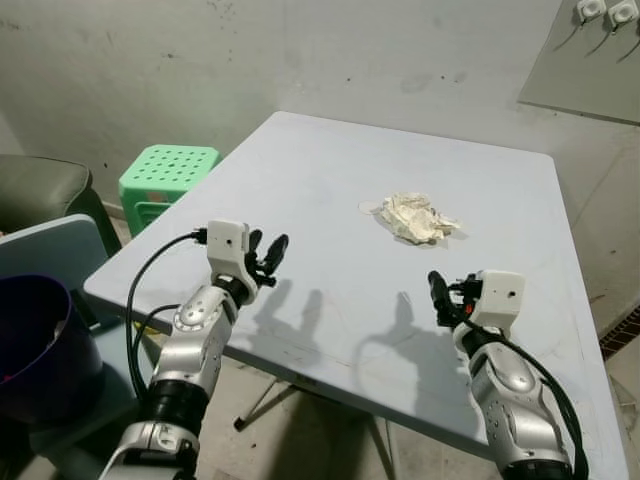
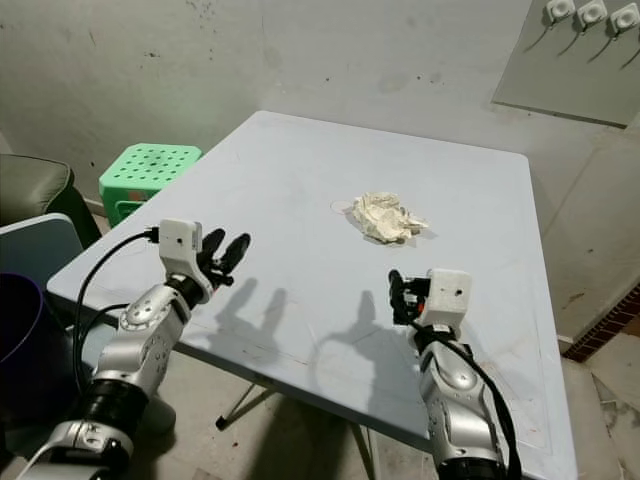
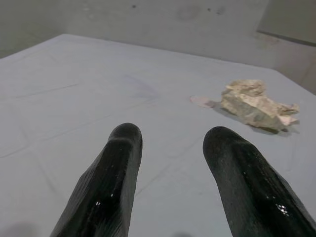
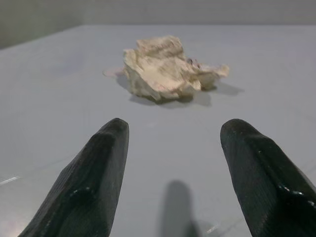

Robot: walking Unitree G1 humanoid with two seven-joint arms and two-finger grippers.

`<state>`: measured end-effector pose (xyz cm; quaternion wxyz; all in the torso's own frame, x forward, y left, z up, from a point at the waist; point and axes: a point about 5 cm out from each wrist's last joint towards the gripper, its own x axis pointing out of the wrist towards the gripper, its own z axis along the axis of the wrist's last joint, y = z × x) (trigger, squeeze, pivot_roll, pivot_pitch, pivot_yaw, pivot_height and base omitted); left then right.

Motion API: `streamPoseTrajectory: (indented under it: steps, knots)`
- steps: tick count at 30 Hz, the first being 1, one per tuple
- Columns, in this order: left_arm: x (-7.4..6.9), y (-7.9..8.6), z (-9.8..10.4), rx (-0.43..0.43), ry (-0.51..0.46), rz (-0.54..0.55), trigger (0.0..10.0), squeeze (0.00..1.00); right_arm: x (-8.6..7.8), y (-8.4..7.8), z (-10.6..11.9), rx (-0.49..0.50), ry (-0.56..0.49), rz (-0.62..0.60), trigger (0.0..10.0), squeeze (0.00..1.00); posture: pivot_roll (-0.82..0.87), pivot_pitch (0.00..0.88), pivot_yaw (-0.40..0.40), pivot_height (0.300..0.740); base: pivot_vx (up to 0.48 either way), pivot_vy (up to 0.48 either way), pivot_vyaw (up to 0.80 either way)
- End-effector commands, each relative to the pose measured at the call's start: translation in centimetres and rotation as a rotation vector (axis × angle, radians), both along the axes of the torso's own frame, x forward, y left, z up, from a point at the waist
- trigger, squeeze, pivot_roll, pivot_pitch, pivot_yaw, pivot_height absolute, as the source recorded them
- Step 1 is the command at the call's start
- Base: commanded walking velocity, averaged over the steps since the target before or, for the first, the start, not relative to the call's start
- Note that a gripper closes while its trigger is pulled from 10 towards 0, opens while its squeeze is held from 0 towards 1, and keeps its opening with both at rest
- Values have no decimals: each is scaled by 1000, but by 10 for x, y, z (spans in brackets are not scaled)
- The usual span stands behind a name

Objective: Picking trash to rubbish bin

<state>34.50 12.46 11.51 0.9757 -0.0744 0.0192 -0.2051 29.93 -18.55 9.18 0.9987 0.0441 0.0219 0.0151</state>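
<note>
Left eye view: the right pincer [image 1: 441, 297], released, hovers at lower right over the counter [image 1: 330, 180]; the left pincer [image 1: 268, 255], also released, sits lower left. The crumpled paper [image 1: 418, 217] lies beyond, at frame centre-right, almost straight ahead of and nearer the right pincer.

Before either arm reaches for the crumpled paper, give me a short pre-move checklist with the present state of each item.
1. Crumpled paper lies free on the table, nothing on it: ok.
2. Right gripper jaws open, lined up with the paper: ok.
3. Left gripper jaws open, holding nothing: ok.
4. Bare tabletop between the right gripper and the paper: ok.
5. Bin: a dark purple container sits low at the robot's left; whether it is the rubbish bin: cannot tell.
6. Small pale scrap beside the paper, loose or stuck down: cannot tell.
</note>
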Motion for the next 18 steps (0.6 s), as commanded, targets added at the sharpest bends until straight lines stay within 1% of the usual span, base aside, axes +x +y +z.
streamPoseTrajectory:
  steps: [1, 4, 9, 15, 17, 18]
  knots:
    - [0, -3, 6, 14, -20, -27, 10000, 0, 1, 0, 11, 4, -58, 11, 10000, 0, -86, 0, -6, 740, 285, 0, 0]
    - [-1, -5, 5, 14, -15, -39, 10000, 0, 1, 0, 12, 10, -62, 8, 10000, 0, -85, 0, -5, 740, 289, 0, 0]
    - [-5, -7, 5, 34, -14, -79, 10000, 0, 1, -1, 16, 49, -76, 4, 10000, 0, -87, 0, -2, 740, 292, 0, 0]
    - [-7, -8, 7, 37, -13, -92, 10000, 0, 0, -3, 17, 66, -86, -1, 10000, 0, -89, 0, -1, 740, 308, 0, 0]
    - [-8, -10, 8, 42, -22, -97, 10000, 0, 0, -3, 17, 63, -86, -2, 10000, 0, -89, 0, 0, 740, 292, 0, 0]
    - [-8, -11, 10, 33, -34, -99, 10000, 0, 0, -4, 17, 68, -85, -6, 10000, 0, -90, 0, 0, 740, 0, 0, 0]
